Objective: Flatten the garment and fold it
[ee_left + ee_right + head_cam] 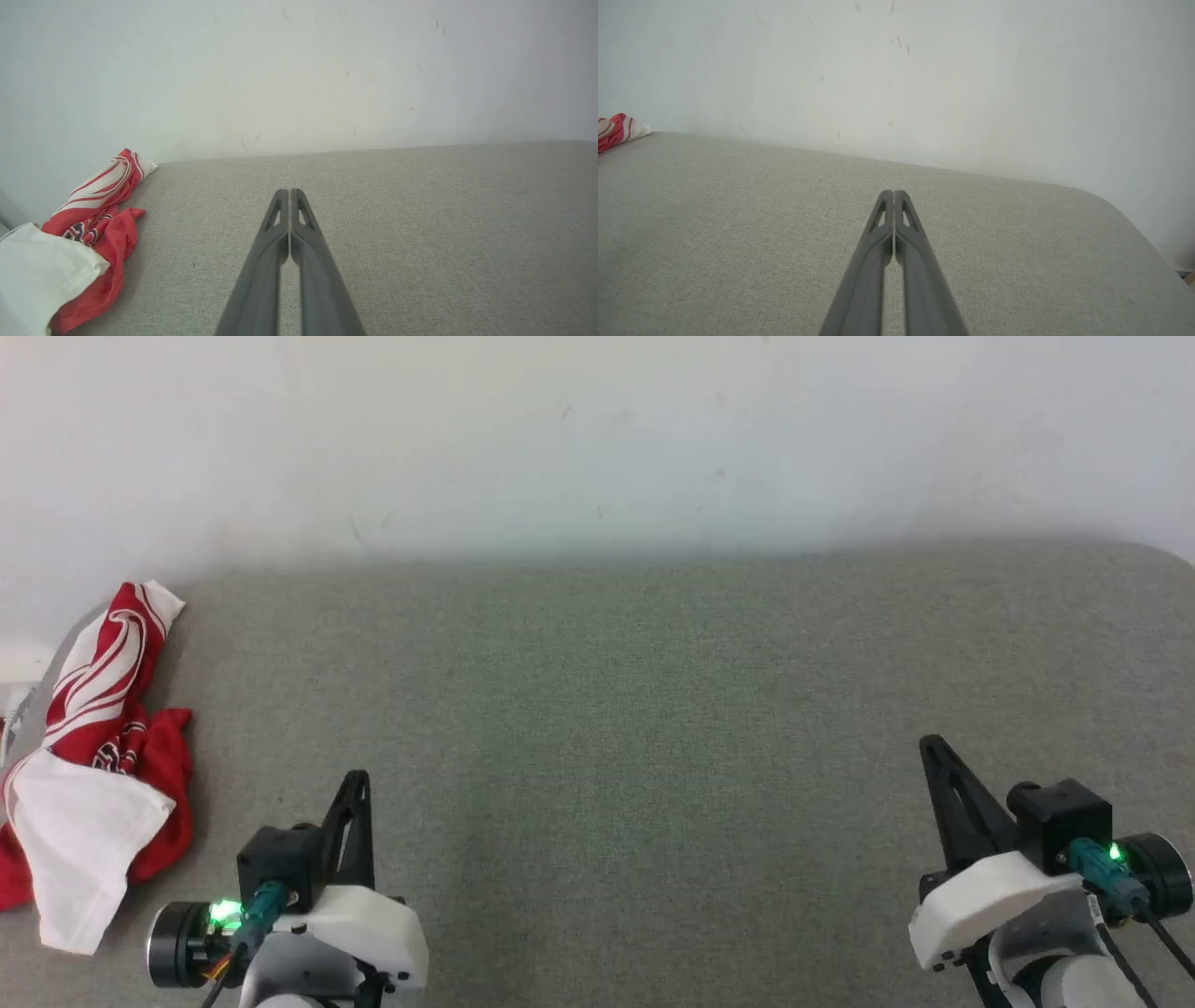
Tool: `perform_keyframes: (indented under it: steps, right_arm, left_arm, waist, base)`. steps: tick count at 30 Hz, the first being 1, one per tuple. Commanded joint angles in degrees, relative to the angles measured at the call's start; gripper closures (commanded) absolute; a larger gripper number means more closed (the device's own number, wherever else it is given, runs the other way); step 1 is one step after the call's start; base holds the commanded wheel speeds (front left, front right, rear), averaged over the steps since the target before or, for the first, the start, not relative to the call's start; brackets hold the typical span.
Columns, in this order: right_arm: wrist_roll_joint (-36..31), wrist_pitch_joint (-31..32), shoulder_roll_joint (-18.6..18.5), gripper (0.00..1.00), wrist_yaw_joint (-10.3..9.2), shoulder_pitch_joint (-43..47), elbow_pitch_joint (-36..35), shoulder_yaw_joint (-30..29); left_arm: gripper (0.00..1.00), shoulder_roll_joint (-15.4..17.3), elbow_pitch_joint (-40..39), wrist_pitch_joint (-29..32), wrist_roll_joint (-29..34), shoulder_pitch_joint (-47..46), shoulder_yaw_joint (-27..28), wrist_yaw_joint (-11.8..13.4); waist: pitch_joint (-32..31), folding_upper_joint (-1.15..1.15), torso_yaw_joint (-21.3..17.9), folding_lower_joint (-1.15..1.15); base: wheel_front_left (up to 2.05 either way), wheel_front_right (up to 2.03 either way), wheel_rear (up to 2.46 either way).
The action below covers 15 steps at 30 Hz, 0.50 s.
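Garment (93,756) lay crumpled at left edge of grey fabric worktop (653,709), near wall (597,429). White sleeve lay over red body. Lower part possibly hung over edge; view unclear. Left gripper (358,779): jaws clenched, empty, near garment, not touching. Right gripper (929,744): jaws clenched, empty, well apart from garment, above bare fabric.

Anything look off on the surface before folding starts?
The garment lies crumpled in a heap at the far left edge of the grey surface, not spread in the middle. The left gripper and right gripper are both shut, empty, apart from it. Nothing else stands out.
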Motion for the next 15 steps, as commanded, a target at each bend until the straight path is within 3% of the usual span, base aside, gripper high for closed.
perform_keyframes:
  steps: [1,15]
  right_arm:
    - [-0.36,0.04,0.24,1.00,-0.04,0.35,-0.38,-0.05]
    - [-0.36,0.04,0.24,1.00,-0.04,0.35,-0.38,-0.05]
  left_arm:
    - [1.00,-0.13,-0.30,0.01,0.38,-0.77,-0.03,-0.46]
    - [1.00,-0.13,-0.30,0.01,0.38,-0.77,-0.03,-0.46]
  waist:
    - [0.00,0.00,0.00,0.00]
    - [0.00,0.00,0.00,0.00]
  base:
    - [0.00,0.00,0.00]
    - [0.00,0.00,0.00]
